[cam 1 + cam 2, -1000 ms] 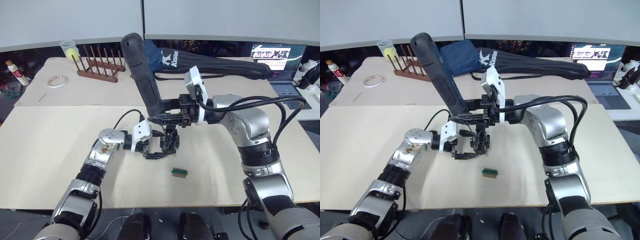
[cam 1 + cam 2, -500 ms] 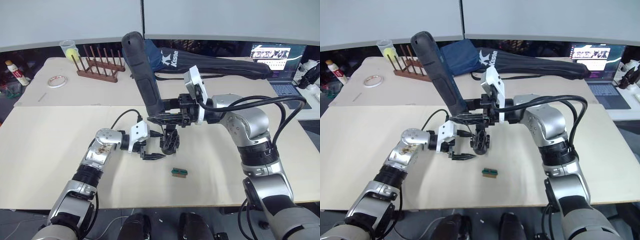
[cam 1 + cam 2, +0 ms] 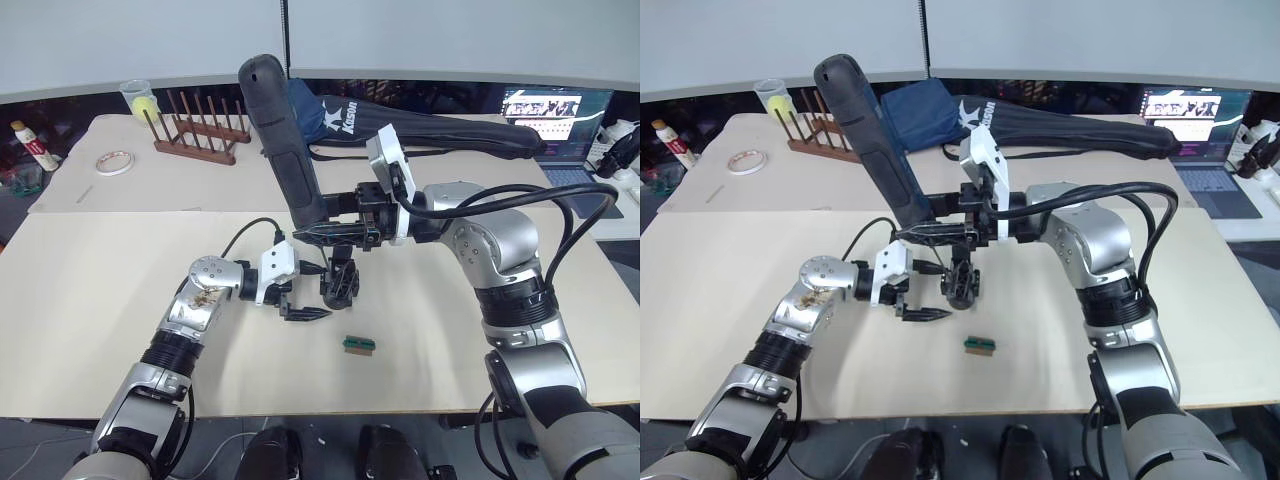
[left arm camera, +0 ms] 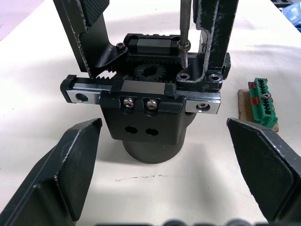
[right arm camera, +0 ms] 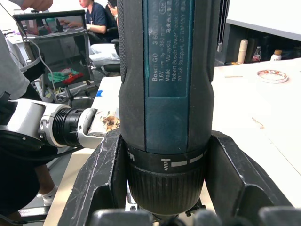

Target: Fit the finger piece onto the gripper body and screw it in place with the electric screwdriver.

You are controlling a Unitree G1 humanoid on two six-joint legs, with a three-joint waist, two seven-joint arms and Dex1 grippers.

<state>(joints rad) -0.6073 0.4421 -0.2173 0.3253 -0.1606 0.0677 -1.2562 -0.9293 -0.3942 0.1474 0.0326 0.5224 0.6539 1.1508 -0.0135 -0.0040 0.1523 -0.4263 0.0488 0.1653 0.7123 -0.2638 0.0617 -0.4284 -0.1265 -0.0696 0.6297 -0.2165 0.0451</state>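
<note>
While the right gripper [image 3: 335, 232] clamps the electric screwdriver [image 3: 283, 148], whose handle leans toward 11 o'clock, its thin bit [image 4: 184, 29] points down at the gripper body [image 4: 149, 107] standing mid-table. At the body's 9 o'clock, the left gripper [image 3: 300, 300] is spread wide, touching nothing. A green block [image 3: 358, 345] lies at its 5 o'clock.

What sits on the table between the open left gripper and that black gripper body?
Nothing: in the left wrist view, only bare table separates the left gripper from the gripper body.
</note>
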